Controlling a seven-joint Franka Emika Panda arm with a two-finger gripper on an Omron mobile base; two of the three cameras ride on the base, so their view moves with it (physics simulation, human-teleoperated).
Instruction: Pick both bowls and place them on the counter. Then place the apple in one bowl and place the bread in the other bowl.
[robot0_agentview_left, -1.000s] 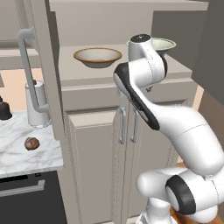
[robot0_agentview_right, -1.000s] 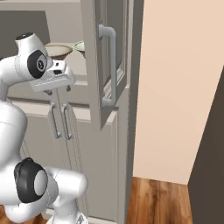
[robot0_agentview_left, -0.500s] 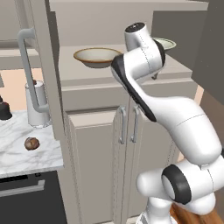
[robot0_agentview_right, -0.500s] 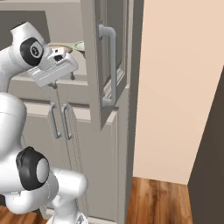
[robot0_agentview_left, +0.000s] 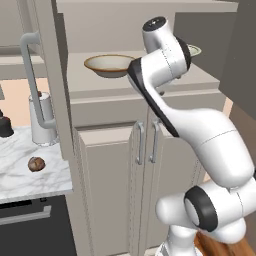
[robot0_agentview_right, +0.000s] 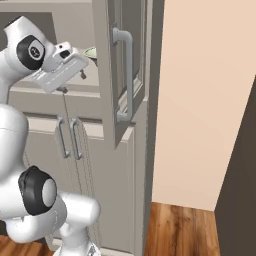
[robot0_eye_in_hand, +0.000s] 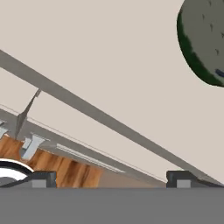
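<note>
The tan bowl (robot0_agentview_left: 107, 65) with a golden-brown rim sits on the beige cabinet shelf, left of my arm. The pale cream-green bowl (robot0_agentview_left: 194, 50) stands further right on the same shelf, mostly hidden behind my arm; its edge peeks past the door (robot0_agentview_right: 90, 51), and its green-rimmed side fills a corner (robot0_eye_in_hand: 205, 39). My gripper (robot0_agentview_right: 73, 83) hovers open and empty over the shelf's front, a short way from that bowl, tips (robot0_eye_in_hand: 113, 179) spread wide. The dark brown bread (robot0_agentview_left: 36, 163) lies on the marble counter (robot0_agentview_left: 30, 187). The apple is out of view.
Both upper cabinet doors stand open, one at the left (robot0_agentview_left: 40, 75) and one at the right with a long handle (robot0_agentview_right: 125, 75). A white canister (robot0_agentview_left: 42, 120) and a dark object (robot0_agentview_left: 5, 126) stand on the counter. Closed lower doors (robot0_agentview_left: 145, 145) lie below the shelf.
My hand was already at shelf height near the pale bowl and has only lifted and tilted slightly. The jaws stay open; the bowls and bread have not moved.
</note>
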